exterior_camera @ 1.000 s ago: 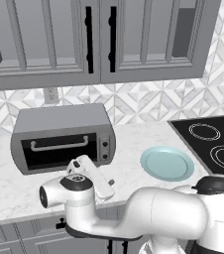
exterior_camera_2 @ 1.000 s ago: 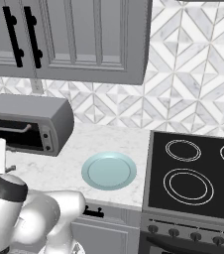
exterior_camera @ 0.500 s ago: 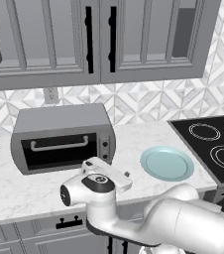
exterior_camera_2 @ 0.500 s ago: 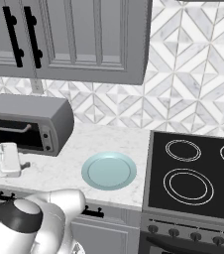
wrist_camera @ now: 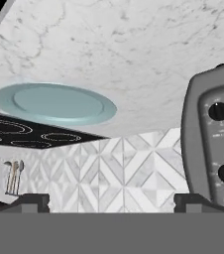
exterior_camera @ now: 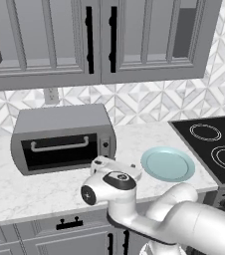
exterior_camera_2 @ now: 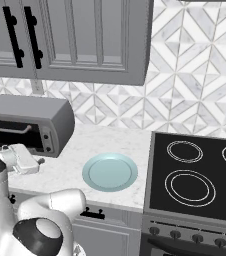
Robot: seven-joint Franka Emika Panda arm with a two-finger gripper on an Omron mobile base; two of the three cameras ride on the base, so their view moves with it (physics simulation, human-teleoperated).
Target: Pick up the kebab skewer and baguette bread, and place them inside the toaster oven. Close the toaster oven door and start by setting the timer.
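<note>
The marble counter (exterior_camera: 45, 187) spread under and around the claw (wrist_camera: 112, 201), with grey wall cabinets (exterior_camera: 94, 40) hanging well above it. Beyond the claw's far side, past the plate, lay the black cooktop (exterior_camera_2: 195, 175) with its ring burners. The toaster oven (exterior_camera: 62, 137) sat just beside the claw, close enough that in the hand view its knob panel (wrist_camera: 220, 149), with two dark knobs, stood right by one fingertip; the picture there was rolled upside down, so counter showed above and backsplash below. The toaster oven door (exterior_camera: 59, 152) was shut, its silver bar handle across the dark glass, slightly farther from the claw than the knob panel. A pale blue round plate (exterior_camera: 168, 163) lay flat on the counter near the claw, between it and the cooktop, with nothing on it. The claw hung low over the counter in front of the oven's knob end, its two dark fingertips (wrist_camera: 32, 202) standing wide apart and holding nothing.
</note>
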